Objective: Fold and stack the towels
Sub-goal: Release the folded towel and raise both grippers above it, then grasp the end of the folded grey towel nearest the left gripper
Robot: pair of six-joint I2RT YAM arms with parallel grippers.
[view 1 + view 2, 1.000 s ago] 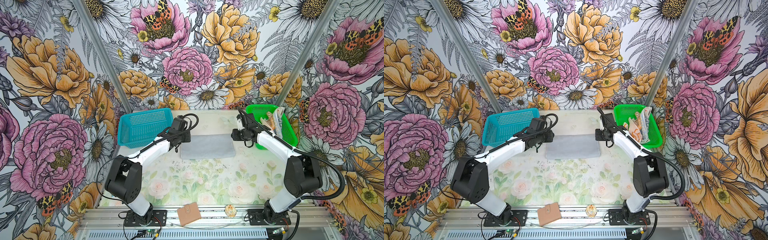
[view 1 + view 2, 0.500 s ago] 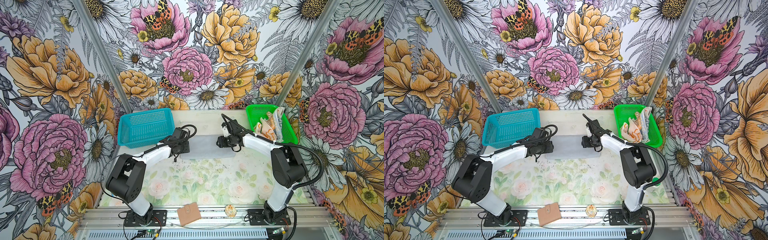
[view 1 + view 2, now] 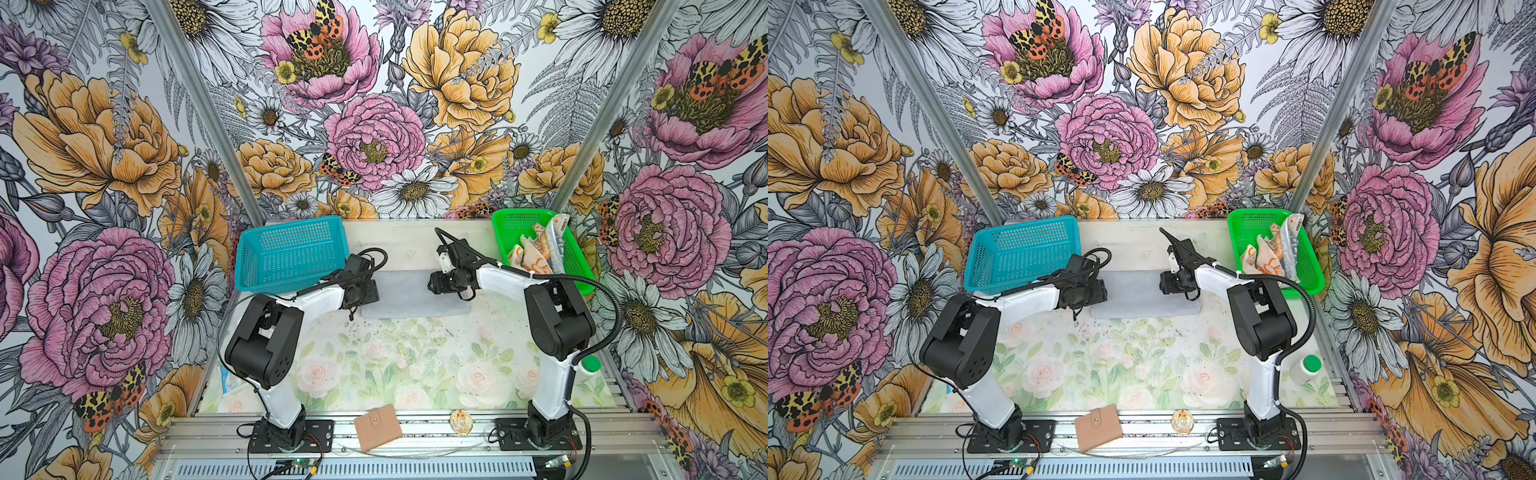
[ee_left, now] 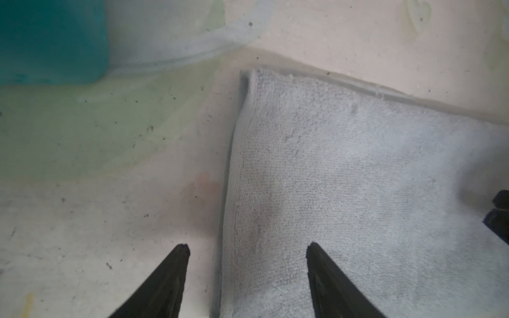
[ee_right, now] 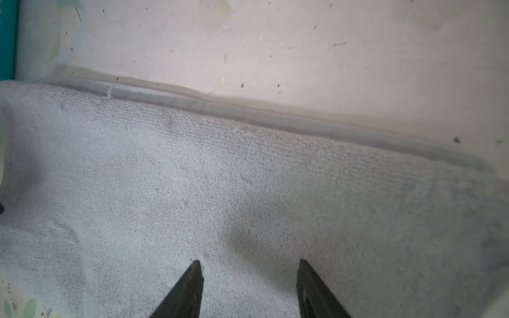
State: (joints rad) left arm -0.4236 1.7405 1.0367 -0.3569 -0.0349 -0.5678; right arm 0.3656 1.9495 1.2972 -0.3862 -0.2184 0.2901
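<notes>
A light grey towel (image 3: 411, 295) (image 3: 1144, 297) lies folded flat on the table at the back middle. My left gripper (image 3: 372, 293) (image 4: 248, 247) is open over its left edge, one fingertip (image 4: 183, 249) above the bare table and its mate above the cloth. My right gripper (image 3: 432, 286) (image 5: 249, 265) is open just above the towel's right half (image 5: 248, 192), nothing between its fingers. An orange-and-cream towel (image 3: 530, 259) and a lettered towel (image 3: 557, 239) lie crumpled in the green basket (image 3: 519, 217).
A teal basket (image 3: 291, 253) stands at the back left, close to my left arm. On the front rail lie a tan wallet (image 3: 377, 427) and a small round object (image 3: 461, 420). A white bottle with a green cap (image 3: 590, 368) stands at the right edge.
Both grippers have opened wider. The right gripper has moved left from the towel's right end to over the cloth; the left has shifted toward the front. The towel has stayed put.
</notes>
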